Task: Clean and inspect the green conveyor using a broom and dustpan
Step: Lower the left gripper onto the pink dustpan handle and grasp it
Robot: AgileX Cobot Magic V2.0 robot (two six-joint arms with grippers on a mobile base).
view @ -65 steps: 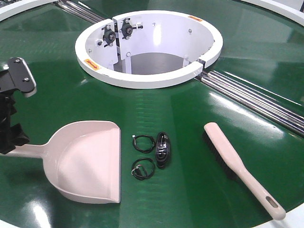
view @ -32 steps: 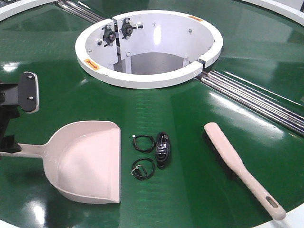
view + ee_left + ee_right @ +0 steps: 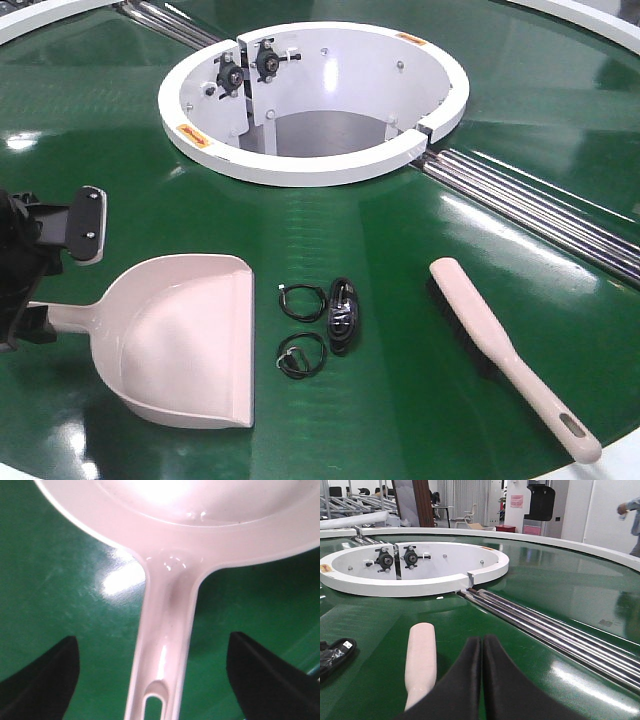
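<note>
Nearest us, toward 7 o'clock on the green conveyor [image 3: 400,250], the pale pink dustpan [image 3: 185,335] lies flat. Its open mouth faces 3 o'clock and its handle runs out to 9 o'clock. The left claw [image 3: 62,275] sits over that handle with its fingers apart. The left wrist view shows one dark finger on each side of the handle and belt visible in both gaps, so nothing is gripped yet. We judge it is lined up to close on the handle.

Toward 4 o'clock the broom [image 3: 505,355] lies on the belt, bristles down. Its slotted handle end points to 5 o'clock, within reach of the right arm. The right claw [image 3: 481,680] appears only in its own wrist view. Its fingers are pressed together and hold nothing, and the broom's rounded head end is just beside them at 9 o'clock.

Between the two tools, directly in front of the pan's mouth, lies the litter to be swept up. There is a black bundled USB cable [image 3: 342,315] and two small black wire loops [image 3: 302,302].

Farther off, at 12 o'clock, the white ring [image 3: 300,160] rims the central opening. Metal roller strips [image 3: 530,210] run from it toward 3 o'clock.
</note>
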